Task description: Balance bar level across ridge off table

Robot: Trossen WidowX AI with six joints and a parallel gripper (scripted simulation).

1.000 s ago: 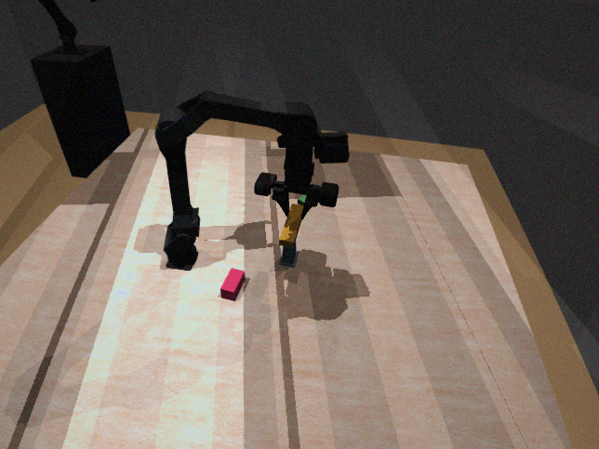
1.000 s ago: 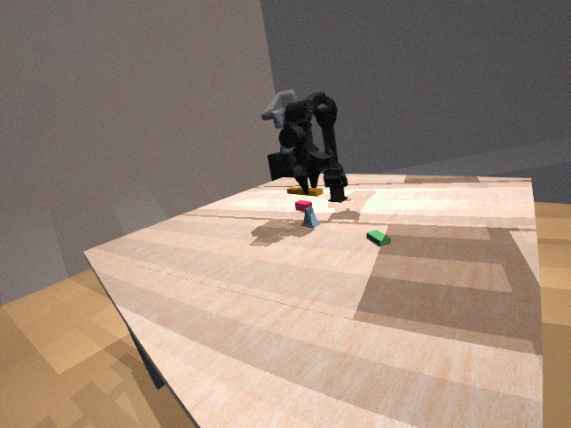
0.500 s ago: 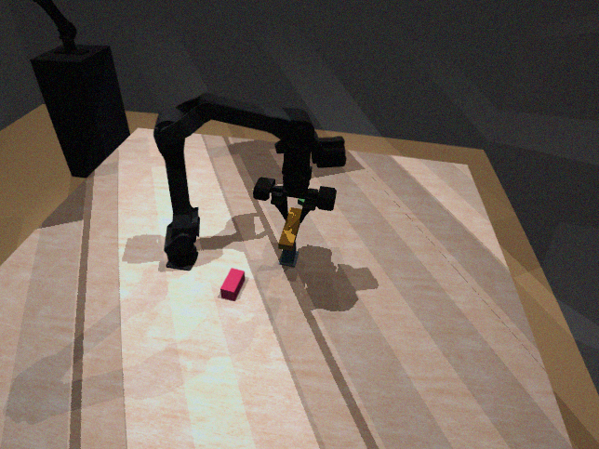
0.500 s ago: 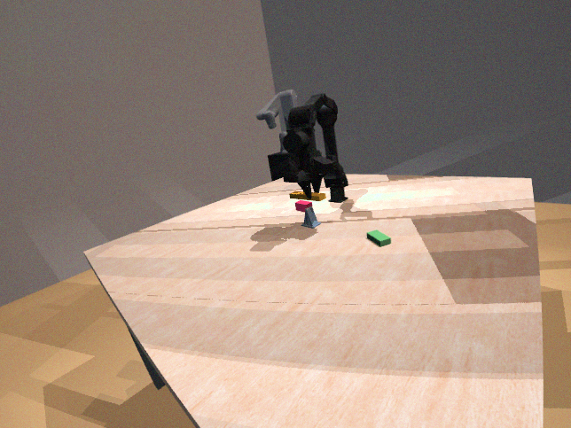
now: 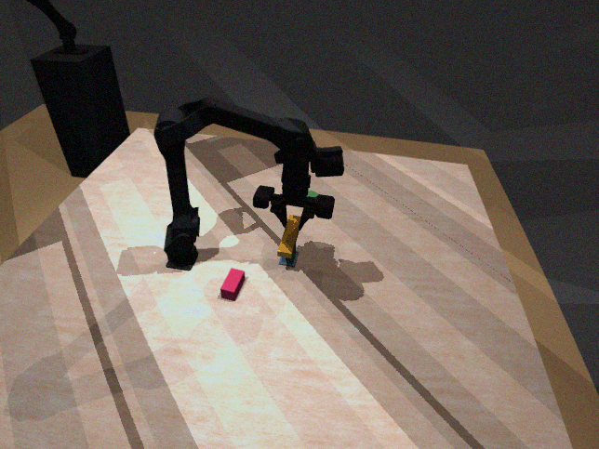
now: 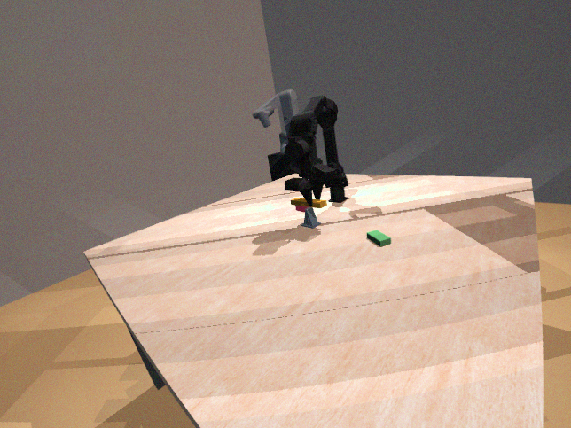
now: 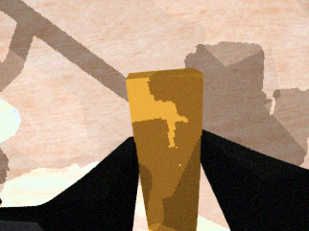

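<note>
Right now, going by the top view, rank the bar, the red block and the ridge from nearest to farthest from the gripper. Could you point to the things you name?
1. Bar (image 5: 288,241) (image 6: 318,204) (image 7: 168,108): between the fingers of the gripper (image 5: 295,225) (image 6: 314,201) (image 7: 167,140).
2. Ridge (image 5: 288,261) (image 6: 310,218): just below the bar.
3. Red block (image 5: 232,283) (image 6: 301,208): off to the picture's lower left.

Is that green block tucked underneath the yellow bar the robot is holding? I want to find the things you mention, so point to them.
No, the green block (image 5: 312,193) (image 6: 379,238) lies on the table (image 5: 320,359) (image 6: 343,352) well off to one side of the yellow bar (image 5: 289,236) (image 6: 307,205) (image 7: 165,127).

Robotics lab, arm on table (image 5: 350,369) (image 6: 381,304), another on pedestal (image 5: 82,113)
</note>
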